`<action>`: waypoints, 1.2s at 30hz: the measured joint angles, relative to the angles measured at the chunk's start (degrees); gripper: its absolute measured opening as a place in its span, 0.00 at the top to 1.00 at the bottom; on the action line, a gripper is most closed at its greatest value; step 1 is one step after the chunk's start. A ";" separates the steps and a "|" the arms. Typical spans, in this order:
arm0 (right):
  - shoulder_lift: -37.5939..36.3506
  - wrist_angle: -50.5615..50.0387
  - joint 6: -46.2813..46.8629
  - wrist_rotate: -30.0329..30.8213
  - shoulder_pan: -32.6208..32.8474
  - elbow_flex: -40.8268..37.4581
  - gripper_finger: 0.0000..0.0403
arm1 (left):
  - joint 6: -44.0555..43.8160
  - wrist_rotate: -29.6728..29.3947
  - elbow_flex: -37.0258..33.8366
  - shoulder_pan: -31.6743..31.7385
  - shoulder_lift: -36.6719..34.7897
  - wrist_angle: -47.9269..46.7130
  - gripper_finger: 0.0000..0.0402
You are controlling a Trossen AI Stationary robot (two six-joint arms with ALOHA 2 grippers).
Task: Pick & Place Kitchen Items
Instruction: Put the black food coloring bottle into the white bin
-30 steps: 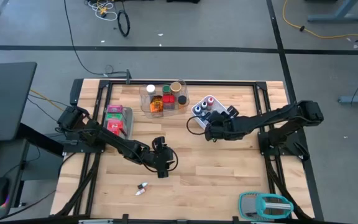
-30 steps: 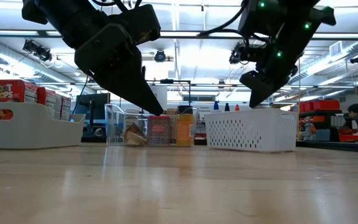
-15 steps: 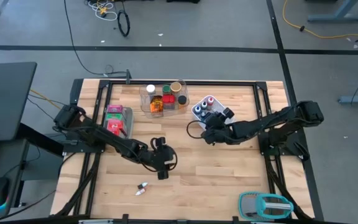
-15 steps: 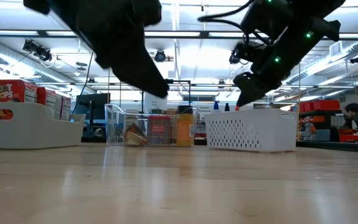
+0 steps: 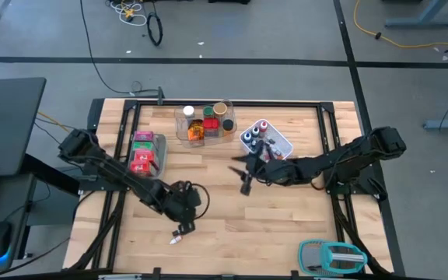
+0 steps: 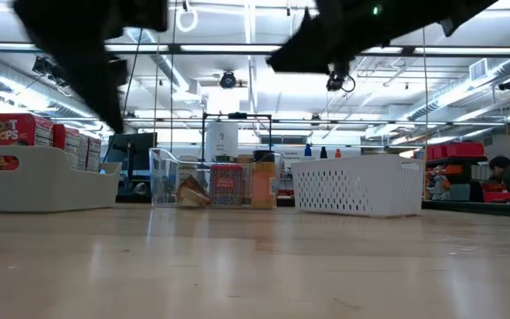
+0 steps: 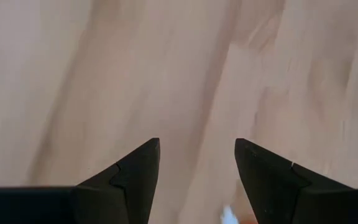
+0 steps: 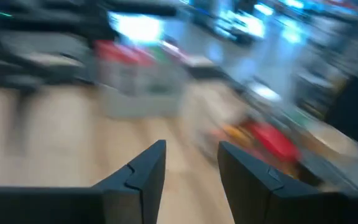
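Kitchen items: jars and packets [image 5: 205, 123] grouped upright; red and pink boxes [image 5: 142, 152]; small vials [image 5: 178, 235] lying apart.

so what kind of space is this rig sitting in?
Looks like an open-plan robotics lab or workshop, not a real kitchen. The wooden table sits on a bare grey floor with loose cables, long ceiling strip lights run overhead, and a person sits at cluttered benches behind.
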 joint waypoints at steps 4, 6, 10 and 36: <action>0.00 3.70 -3.06 -9.54 0.00 0.00 0.62 | -10.91 2.46 -0.04 -3.49 0.38 -5.30 0.45; 0.00 3.50 -3.71 -11.07 -0.05 0.00 0.62 | -14.98 2.64 -0.19 -5.51 0.38 -5.87 0.45; 0.00 3.33 -5.47 -11.17 -0.28 0.00 0.62 | -21.90 0.68 -1.10 -9.27 0.38 -5.19 0.45; 0.00 2.26 -6.02 -11.42 -2.87 0.02 0.62 | -22.98 0.84 -5.62 -14.44 10.13 3.89 0.45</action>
